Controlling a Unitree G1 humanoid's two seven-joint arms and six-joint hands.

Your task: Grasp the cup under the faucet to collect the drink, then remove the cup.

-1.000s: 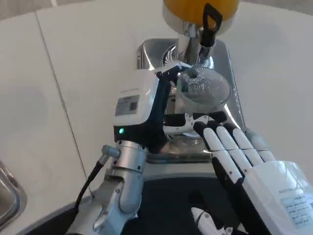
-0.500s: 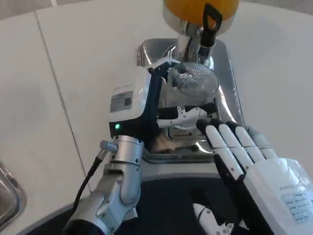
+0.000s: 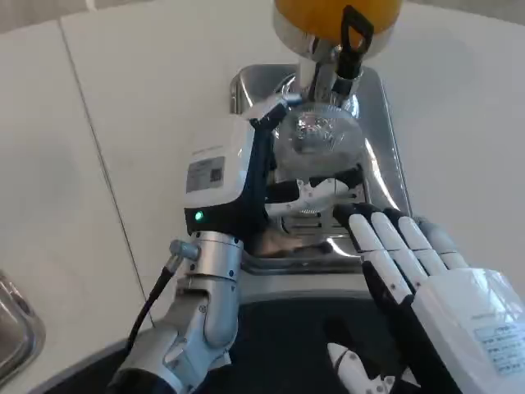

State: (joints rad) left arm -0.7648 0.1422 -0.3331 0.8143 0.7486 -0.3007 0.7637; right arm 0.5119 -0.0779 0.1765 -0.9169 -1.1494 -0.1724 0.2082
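Observation:
A clear plastic cup (image 3: pixel 318 136) stands over the steel drip tray (image 3: pixel 382 148), right under the dispenser's faucet (image 3: pixel 332 78) and its black lever (image 3: pixel 354 37). My left hand (image 3: pixel 246 176) grips the cup from its left side, with fingers (image 3: pixel 316 190) wrapped round its near wall. The cup's lower part is hidden behind those fingers. Whether any drink is in the cup cannot be made out. My right hand (image 3: pixel 418 271) hovers at the lower right, fingers straight and apart, holding nothing, its fingertips close to the tray's near edge.
The orange drink tank (image 3: pixel 336 12) rises at the top centre on the white table (image 3: pixel 123 123). A metal object (image 3: pixel 12 324) shows at the left edge.
My left hand has shifted the cup only slightly, keeping it beneath the faucet. The right hand has barely shifted.

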